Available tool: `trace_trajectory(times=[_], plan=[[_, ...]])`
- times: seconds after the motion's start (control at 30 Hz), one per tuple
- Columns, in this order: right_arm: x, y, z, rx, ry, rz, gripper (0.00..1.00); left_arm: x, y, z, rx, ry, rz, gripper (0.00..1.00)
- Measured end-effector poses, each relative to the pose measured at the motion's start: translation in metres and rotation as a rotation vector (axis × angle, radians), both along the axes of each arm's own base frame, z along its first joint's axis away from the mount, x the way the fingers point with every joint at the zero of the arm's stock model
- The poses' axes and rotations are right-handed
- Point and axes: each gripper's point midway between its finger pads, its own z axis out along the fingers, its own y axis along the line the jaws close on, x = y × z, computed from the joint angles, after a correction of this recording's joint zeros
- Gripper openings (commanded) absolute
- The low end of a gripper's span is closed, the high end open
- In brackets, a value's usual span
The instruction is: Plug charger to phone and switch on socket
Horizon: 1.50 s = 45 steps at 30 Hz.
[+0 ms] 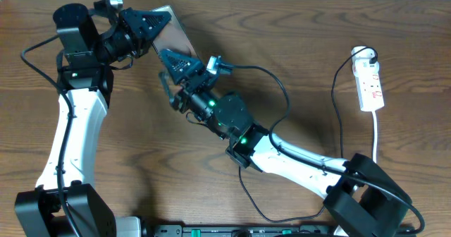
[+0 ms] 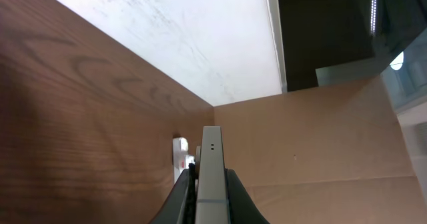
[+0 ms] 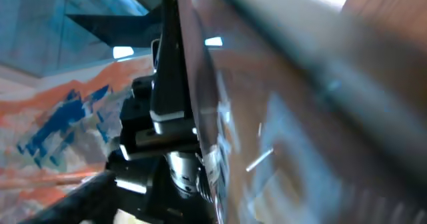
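the left gripper (image 2: 212,187) is clenched on the phone (image 2: 212,154), its two dark fingers pressed against the flat faces with the slab's thin pale edge standing up between them. in the left wrist view the phone is seen edge-on, a narrow grey strip with two tiny dots, its long axis running crosswise to the way the gripper points.

from overhead the left gripper (image 1: 153,27) holds the phone (image 1: 173,31) off the wooden table (image 1: 282,25), near the top left. the phone shows as a flat, glossy, greyish slab. its long axis slants from upper left down to lower right, and its lower end points at the right gripper (image 1: 169,56). that gripper's dark wedge-shaped head sits just beside this lower end. i cannot tell whether its jaws are apart or together, and the right wrist view is smeared, giving only a shiny reflecting surface.

the table is brown wood with wavy grain. well apart, at the right edge, lies the socket (image 1: 371,85), a small white elongated strip with red markings and a black plug at its top end, lying lengthwise up and down. the charger (image 1: 334,96), a thin black cable, curves from that plug down toward the right arm's base; its tip is not visible.
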Motion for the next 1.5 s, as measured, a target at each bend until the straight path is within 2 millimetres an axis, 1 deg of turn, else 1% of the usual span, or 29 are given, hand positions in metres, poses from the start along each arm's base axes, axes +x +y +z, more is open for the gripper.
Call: trace_trajectory(times=[0.2, 0.3, 0.37, 0.43, 0.47, 0.57, 0.7, 0.77, 0.83, 0.93, 0.97, 1.07, 1.13, 1.23, 1.27, 1.3, 1.37, 1.4, 1.5], plan=[[-0.001, 0.001, 0.0, -0.001, -0.002, 0.006, 0.99, 0.0, 0.002, 0.0, 0.002, -0.002, 0.004, 0.07], [-0.001, 0.001, 0.0, -0.002, -0.002, 0.008, 0.99, 0.002, 0.012, 0.0, 0.001, -0.002, 0.023, 0.07], [-0.001, 0.001, -0.001, -0.004, -0.001, 0.011, 0.99, 0.004, 0.026, 0.0, 0.001, -0.003, 0.051, 0.08], [-0.001, 0.001, -0.002, -0.009, 0.002, 0.01, 0.99, 0.006, 0.046, 0.0, 0.0, -0.003, 0.096, 0.07], [-0.001, 0.001, -0.003, -0.012, 0.005, 0.01, 0.99, 0.007, 0.06, 0.0, 0.0, -0.003, 0.126, 0.07], [0.001, 0.001, -0.006, -0.022, 0.012, 0.009, 0.99, 0.007, 0.093, 0.001, -0.002, -0.003, 0.194, 0.07], [0.004, -0.001, -0.01, -0.036, 0.023, 0.003, 0.99, 0.001, 0.14, 0.002, -0.01, -0.006, 0.274, 0.08], [0.004, 0.0, -0.015, -0.05, 0.034, 0.003, 0.99, -0.004, 0.156, 0.003, -0.016, -0.009, 0.293, 0.07], [0.004, 0.001, -0.018, -0.075, 0.027, 0.007, 0.99, -0.009, 0.165, 0.004, -0.024, -0.012, 0.294, 0.07], [0.002, 0.002, -0.018, -0.15, -0.059, 0.01, 0.99, -0.016, 0.17, 0.007, -0.036, -0.021, 0.267, 0.08], [0.001, 0.003, -0.018, -0.199, -0.118, 0.016, 0.99, -0.019, 0.168, 0.01, -0.037, -0.037, 0.242, 0.08], [0.004, 0.001, -0.02, -0.274, -0.209, 0.038, 0.99, -0.024, 0.161, 0.021, -0.02, -0.105, 0.179, 0.07], [0.01, -0.003, -0.027, -0.334, -0.239, 0.066, 0.99, -0.029, 0.154, 0.031, 0.0, -0.169, 0.117, 0.08], [0.022, -0.014, -0.043, -0.42, -0.238, 0.116, 0.99, -0.037, 0.146, 0.039, 0.019, -0.223, 0.048, 0.08], [0.026, -0.016, -0.045, -0.437, -0.236, 0.128, 0.99, -0.039, 0.144, 0.04, 0.022, -0.234, 0.034, 0.08], [0.031, -0.021, -0.052, -0.478, -0.22, 0.147, 0.99, -0.041, 0.142, 0.042, 0.028, -0.248, 0.014, 0.07], [0.038, -0.027, -0.058, -0.531, -0.198, 0.182, 0.99, -0.045, 0.138, 0.045, 0.037, -0.27, -0.021, 0.07], [0.042, -0.032, -0.066, -0.587, -0.175, 0.212, 0.99, -0.048, 0.136, 0.046, 0.042, -0.281, -0.038, 0.08], [0.043, -0.041, -0.079, -0.705, -0.126, 0.284, 0.99, -0.052, 0.133, 0.047, 0.054, -0.303, -0.072, 0.07]])
